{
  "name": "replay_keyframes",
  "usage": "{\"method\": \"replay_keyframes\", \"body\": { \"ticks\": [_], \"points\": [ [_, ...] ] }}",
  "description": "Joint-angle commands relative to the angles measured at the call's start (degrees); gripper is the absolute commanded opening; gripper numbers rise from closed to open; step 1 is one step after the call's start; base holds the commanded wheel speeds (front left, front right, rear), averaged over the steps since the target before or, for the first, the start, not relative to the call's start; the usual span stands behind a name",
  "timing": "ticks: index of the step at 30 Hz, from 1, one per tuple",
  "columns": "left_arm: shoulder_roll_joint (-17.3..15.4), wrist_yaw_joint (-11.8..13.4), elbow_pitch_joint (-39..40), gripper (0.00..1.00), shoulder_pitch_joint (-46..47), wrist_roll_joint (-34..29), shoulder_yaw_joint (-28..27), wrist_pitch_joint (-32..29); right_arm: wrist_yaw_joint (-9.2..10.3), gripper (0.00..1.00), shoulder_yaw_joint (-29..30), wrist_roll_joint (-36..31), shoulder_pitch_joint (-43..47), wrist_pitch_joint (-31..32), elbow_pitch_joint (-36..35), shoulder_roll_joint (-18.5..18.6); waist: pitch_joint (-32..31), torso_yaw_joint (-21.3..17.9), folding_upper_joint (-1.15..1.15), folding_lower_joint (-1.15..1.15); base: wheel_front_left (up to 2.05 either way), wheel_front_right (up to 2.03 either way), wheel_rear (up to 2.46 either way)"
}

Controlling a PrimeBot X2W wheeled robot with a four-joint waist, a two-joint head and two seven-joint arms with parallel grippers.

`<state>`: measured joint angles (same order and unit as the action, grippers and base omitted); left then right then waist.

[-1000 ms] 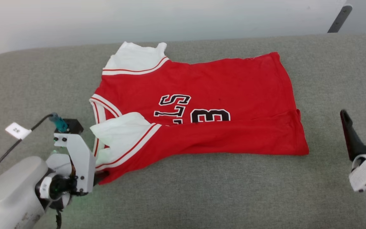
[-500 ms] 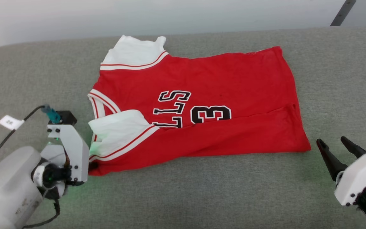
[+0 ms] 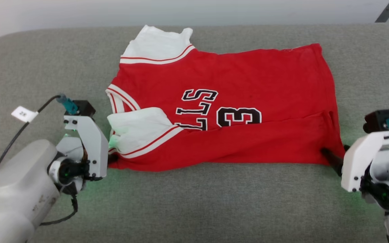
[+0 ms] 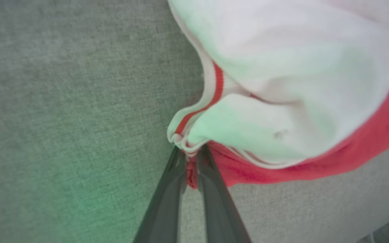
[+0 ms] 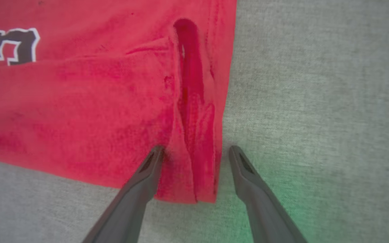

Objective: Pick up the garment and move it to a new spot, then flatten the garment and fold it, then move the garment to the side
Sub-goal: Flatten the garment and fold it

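The shirt (image 3: 231,84) looks part-folded, with more folding left: the left gripper (image 4: 191,168) clamps its lower-left corner, and the right gripper (image 5: 196,152) gapes around its lower-right corner.

Quick layout rundown

Had the garment (image 3: 228,101) lying sideways in the middle of the padded surface (image 3: 194,209), collar end left, hem right. Found the far sleeve (image 3: 157,44) sticking out toward the back edge, the near sleeve (image 3: 140,128) flopped onto the front. Spotted the left gripper (image 4: 191,158) at the near-left corner, pinching the cloth there, and the right gripper (image 5: 196,152) at the near-right hem corner, one finger (image 5: 142,175) over the cloth, the other just beside it.
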<state>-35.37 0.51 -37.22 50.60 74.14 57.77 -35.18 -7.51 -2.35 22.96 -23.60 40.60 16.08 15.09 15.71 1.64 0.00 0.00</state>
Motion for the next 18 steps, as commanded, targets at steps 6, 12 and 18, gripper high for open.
{"method": "replay_keyframes", "body": {
  "ticks": [6, 12, 18],
  "points": [
    [2.68, -0.48, -2.28, 0.0, 0.03, -0.83, 0.72, 1.12, 0.05, 0.0, -3.1, -0.99, -1.82, 3.43, 8.56, 0.17, 0.56, 0.99, 0.0, 0.0, 0.0, 0.0, 0.0],
    [2.03, -0.96, -3.94, 0.0, 0.61, -0.35, 0.15, 1.34, 0.09, 0.0, -2.89, -0.84, -4.08, 1.89, 10.89, 2.04, 0.28, 1.16, 0.0, 0.0, 0.0, 0.0, 0.0],
    [-0.06, -0.46, -3.06, 0.0, 0.97, -0.1, -0.35, 0.29, 0.13, 0.0, -3.45, 0.77, -4.29, 2.29, 9.72, 4.63, -0.68, 1.18, 0.0, 0.0, 0.0, 0.0, 0.0]
  ]
}}
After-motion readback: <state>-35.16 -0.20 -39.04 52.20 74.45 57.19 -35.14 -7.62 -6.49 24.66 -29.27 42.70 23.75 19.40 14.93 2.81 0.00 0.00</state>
